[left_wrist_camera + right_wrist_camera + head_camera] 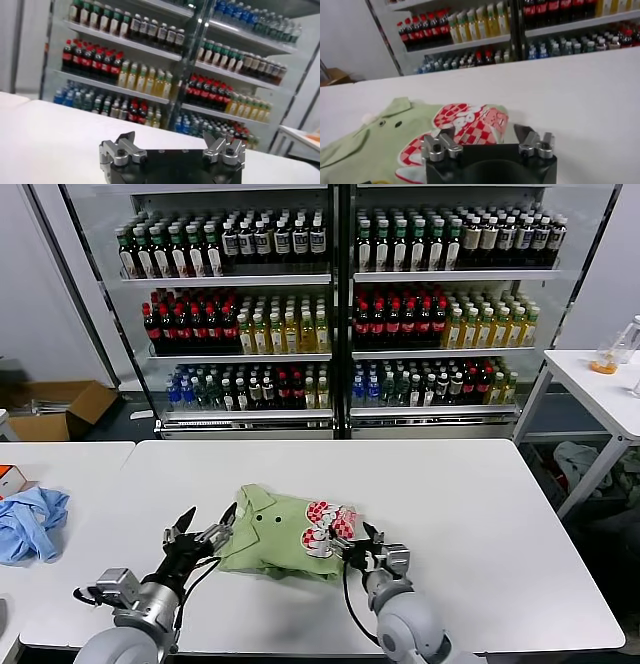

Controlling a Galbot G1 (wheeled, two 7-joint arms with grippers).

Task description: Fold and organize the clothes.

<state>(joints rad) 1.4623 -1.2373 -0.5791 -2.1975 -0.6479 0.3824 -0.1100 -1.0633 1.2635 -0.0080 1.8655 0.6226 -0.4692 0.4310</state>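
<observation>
The light green shirt (283,532) lies bunched and partly folded on the white table (480,514), collar and dark buttons toward the left, red-and-white graphic (328,526) on top at its right. It also shows in the right wrist view (385,145). My left gripper (200,534) is open and empty, just left of the shirt's collar side; its wrist view shows bare table and the shelves of bottles past the gripper (172,145). My right gripper (372,549) is open and empty, at the shirt's right edge by the graphic, seen in its wrist view (487,140).
A crumpled blue cloth (30,522) lies on the neighbouring table at the left, beside an orange-and-white box (8,478). Shelves of bottles (340,304) stand behind. Another white table (600,389) is at the right. A cardboard box (55,409) sits on the floor.
</observation>
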